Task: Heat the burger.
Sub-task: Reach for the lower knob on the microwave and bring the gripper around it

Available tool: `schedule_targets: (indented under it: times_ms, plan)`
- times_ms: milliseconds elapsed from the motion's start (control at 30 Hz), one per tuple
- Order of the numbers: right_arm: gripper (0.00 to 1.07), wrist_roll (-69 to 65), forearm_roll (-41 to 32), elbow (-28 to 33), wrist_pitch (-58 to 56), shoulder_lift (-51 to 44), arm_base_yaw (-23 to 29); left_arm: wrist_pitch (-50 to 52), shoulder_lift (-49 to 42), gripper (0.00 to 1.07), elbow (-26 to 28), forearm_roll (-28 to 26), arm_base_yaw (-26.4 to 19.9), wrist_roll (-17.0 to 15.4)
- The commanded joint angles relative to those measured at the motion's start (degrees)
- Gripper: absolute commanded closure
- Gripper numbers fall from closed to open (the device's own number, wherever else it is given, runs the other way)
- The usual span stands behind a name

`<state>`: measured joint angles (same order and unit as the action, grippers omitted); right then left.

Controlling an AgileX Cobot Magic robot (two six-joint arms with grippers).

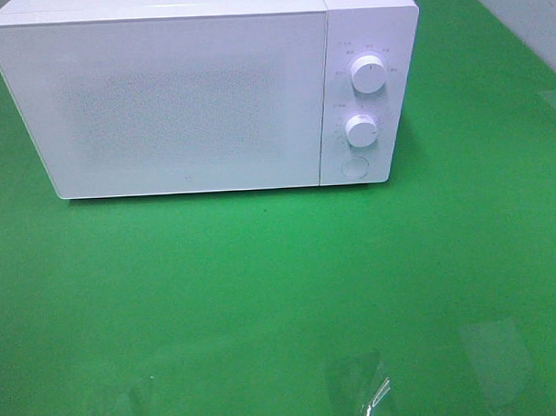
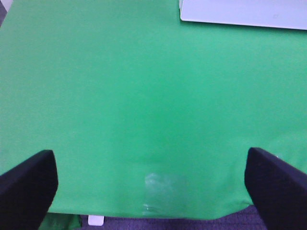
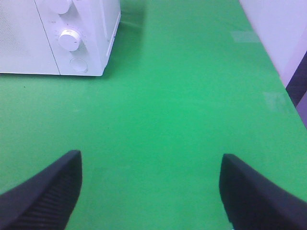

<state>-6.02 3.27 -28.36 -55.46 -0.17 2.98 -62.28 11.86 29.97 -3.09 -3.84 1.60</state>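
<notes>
Microwave point(image 1: 183, 102) shut on a green table point(image 1: 263, 291), both arms empty.
It is white and stands by the table's far edge, door closed, its two knobs point(image 1: 368, 75) toward the right end. The left gripper point(image 2: 148, 158) hangs over the near edge, jaws spread wide with nothing between them. The right gripper point(image 3: 149, 163), nearer the right edge, is less wide open and empty. No view shows the burger, so I cannot tell where it is.
</notes>
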Motion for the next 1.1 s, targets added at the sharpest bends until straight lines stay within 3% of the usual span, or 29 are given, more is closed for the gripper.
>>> schedule_targets:
  times_ms: [33, 300, 1100]
  plan:
    - [0.31, 0.57, -0.29, 0.23, 0.57, -1.55, -0.29, 0.92, -2.23, 0.08, -0.23, 0.11, 0.29, 0.0]
    - [0.31, 0.57, -0.29, 0.23, 0.57, -1.55, -0.29, 1.09, -13.64, 0.08, -0.29, -0.11, 0.29, -0.4]
    - [0.31, 0.52, -0.23, 0.23, 0.57, -1.38, -0.29, 0.92, -13.46, 0.08, -0.34, -0.52, 0.29, -0.34]
